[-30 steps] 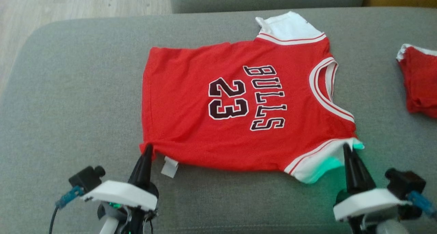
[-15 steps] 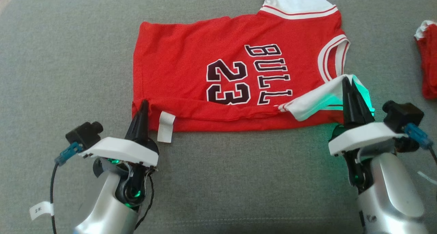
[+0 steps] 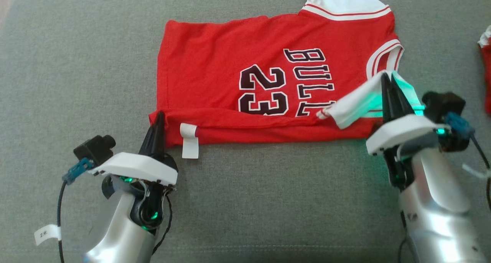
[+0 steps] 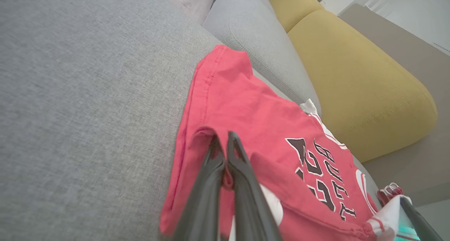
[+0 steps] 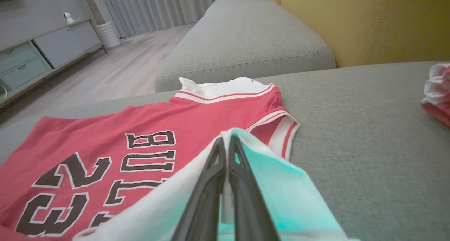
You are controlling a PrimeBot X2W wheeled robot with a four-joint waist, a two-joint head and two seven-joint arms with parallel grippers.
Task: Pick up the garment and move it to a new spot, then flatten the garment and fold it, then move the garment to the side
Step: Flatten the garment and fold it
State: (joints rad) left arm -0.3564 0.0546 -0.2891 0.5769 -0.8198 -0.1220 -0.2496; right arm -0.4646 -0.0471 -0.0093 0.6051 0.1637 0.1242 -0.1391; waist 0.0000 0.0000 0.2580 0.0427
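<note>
Both claws are clamped on the near edge of the red garment: the left gripper is closed on the hem corner just beside a white tag, and the right gripper is closed on the white sleeve, which is held raised above the cloth. The garment is spread on the grey sofa cushion, its near edge doubled over onto the printed number, its far edge lying flat. Bare cushion is seen to the left and in front, while another red cloth lies at the right edge, well apart.
</note>
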